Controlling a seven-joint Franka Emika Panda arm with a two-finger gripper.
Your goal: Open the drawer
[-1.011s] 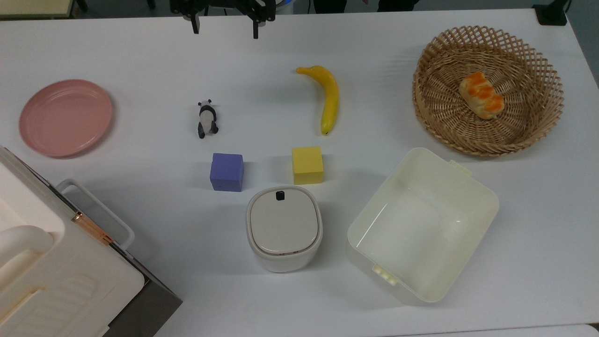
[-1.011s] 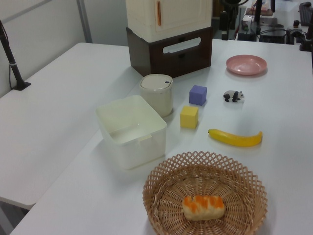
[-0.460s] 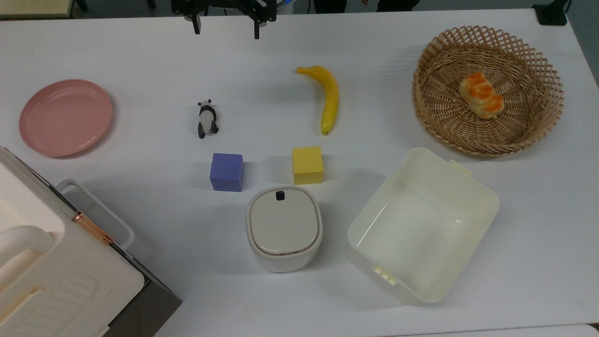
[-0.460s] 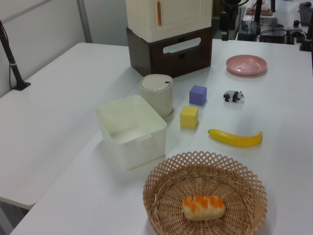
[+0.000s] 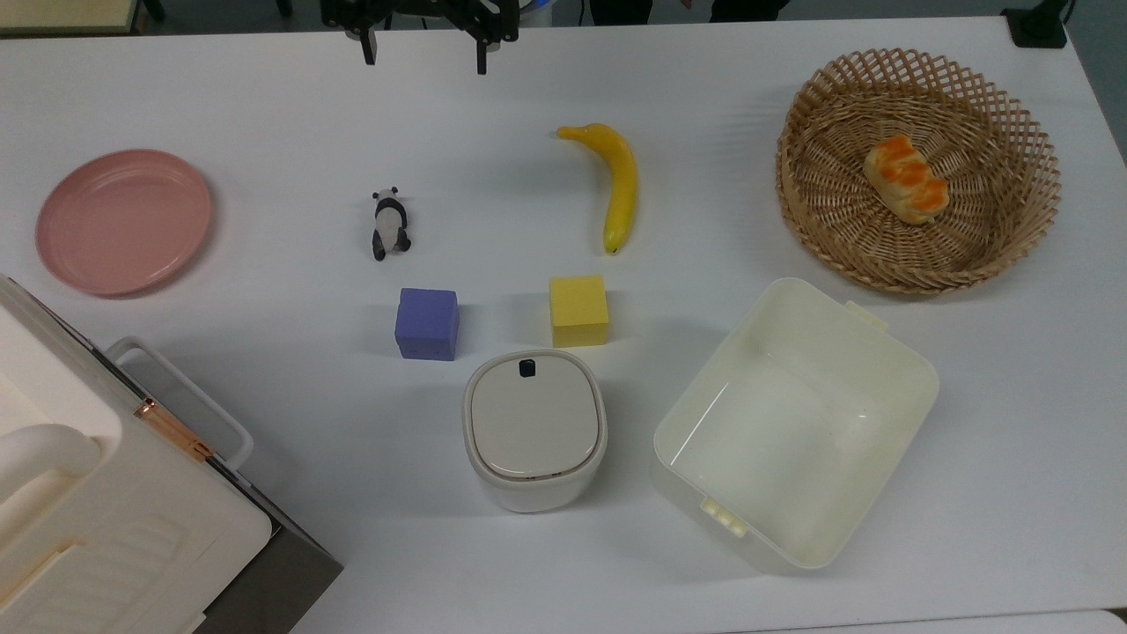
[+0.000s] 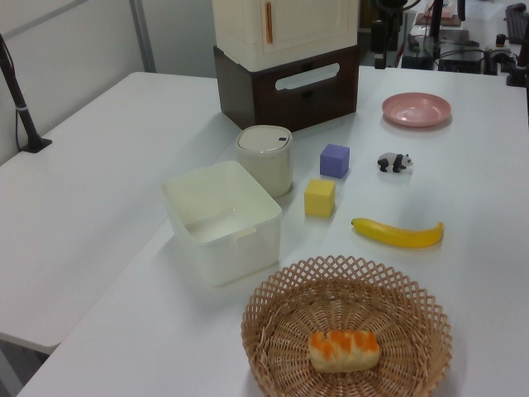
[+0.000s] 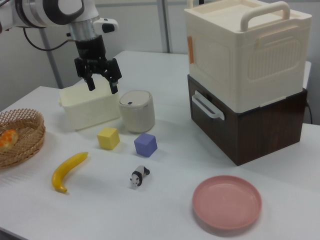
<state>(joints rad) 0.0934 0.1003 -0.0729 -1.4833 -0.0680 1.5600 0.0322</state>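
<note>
Against the earlier pictures almost nothing is changed: the tool (image 5: 423, 55) is held at the same place by the far edge of the worktop (image 5: 264, 106) in the top view, shifted at most a hair, and every object is left where it was.

The drawer (image 7: 240, 127) is seen shut, its dark brown front flush under the cream box (image 7: 245, 50) stacked on it, with the white loop handle (image 7: 207, 106) standing out from the panel. In the top view it sits at the lower left corner, while the tool hangs at the top edge — well apart, with the pink plate (image 5: 123, 220) lying between them off to the top view's left. In the right view the tool (image 7: 102, 84) is raised above the worktop, its two fingers spread wide with nothing held, in front of the cream tub (image 7: 87, 107).

The cabinet is cut off by the top view's left and lower edges, so the drawer front is barely shown there. In the left view the drawer (image 6: 306, 83) is shown — the arm above the tool is lost among dark clutter at the back.
</note>
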